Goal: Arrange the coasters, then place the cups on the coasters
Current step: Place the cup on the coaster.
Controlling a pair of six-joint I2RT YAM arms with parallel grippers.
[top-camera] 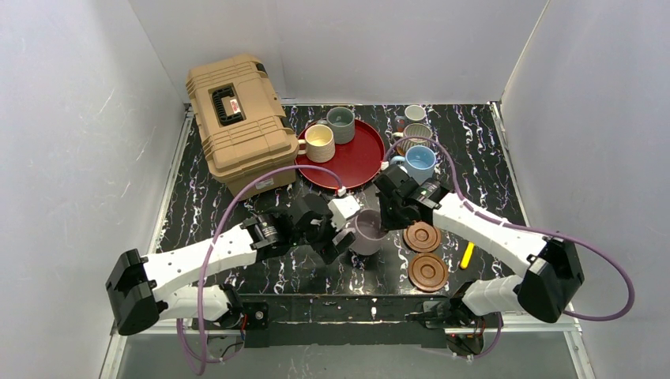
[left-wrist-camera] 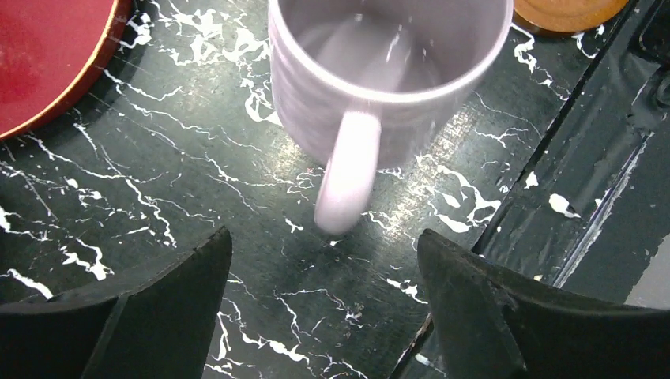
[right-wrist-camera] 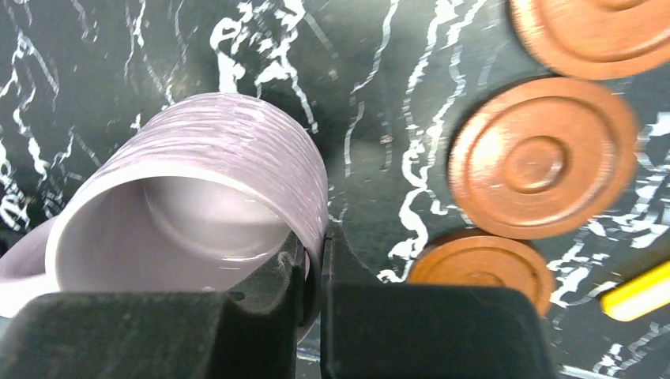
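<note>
Right hand (right-wrist-camera: 314, 254) pinches the rim of the lilac cup (right-wrist-camera: 221, 158), one finger inside the wall and one outside. The cup has a finely ridged outer wall and a smooth pale interior. Its handle points toward the left hand (left-wrist-camera: 324, 241), whose fingers stand wide on either side without touching it. The cup sits mid-desk (top-camera: 229, 209), just left of three brown coasters (right-wrist-camera: 541, 166) with turned rings. Both arms reach inward, low, from opposite sides.

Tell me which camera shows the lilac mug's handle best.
Left wrist. The lilac mug turns its handle toward that camera, ahead of the open left gripper. Right wrist catches only a sliver at the left edge, with the right gripper shut on the rim. Top external shows the mug, but the handle can't be made out.
</note>
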